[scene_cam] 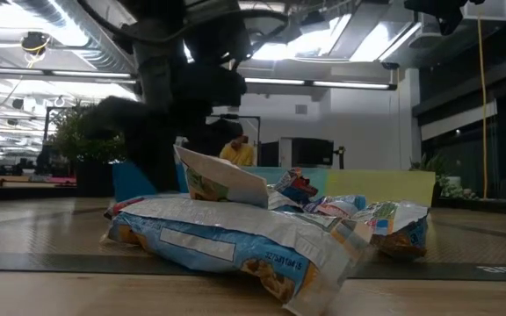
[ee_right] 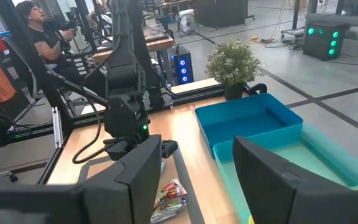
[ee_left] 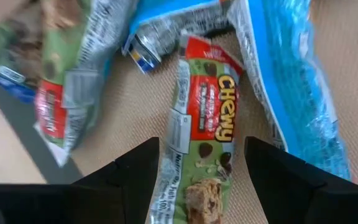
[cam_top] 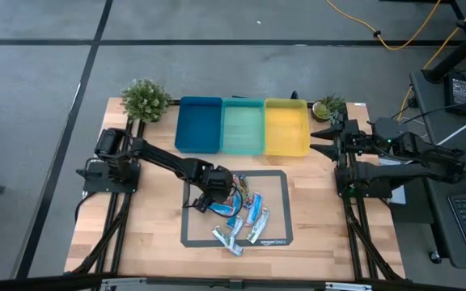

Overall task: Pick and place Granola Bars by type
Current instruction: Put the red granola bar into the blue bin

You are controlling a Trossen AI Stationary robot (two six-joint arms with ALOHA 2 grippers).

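Note:
Several foil-wrapped granola bars (cam_top: 245, 217) lie in a loose pile on a dark-edged mat (cam_top: 186, 236): blue-and-white ones, silver ones and green-and-red ones. My left gripper (cam_top: 217, 194) is open just above the pile's left side. In the left wrist view its fingers (ee_left: 135, 171) stand on either side of a green-and-red "Chewy" bar (ee_left: 205, 134), which lies flat on the mat. Another green-and-red bar (ee_left: 61, 81) and a blue-and-white bar (ee_left: 297, 87) lie beside it. My right gripper (cam_top: 318, 139) is open and empty at the table's far right, by the yellow bin.
A blue bin (cam_top: 198, 124), a teal bin (cam_top: 243, 125) and a yellow bin (cam_top: 286, 125) stand in a row at the table's far edge. A potted plant (cam_top: 146, 99) stands at the far left and a smaller one (cam_top: 328, 107) at the far right. A person (ee_right: 36, 28) sits beyond the table.

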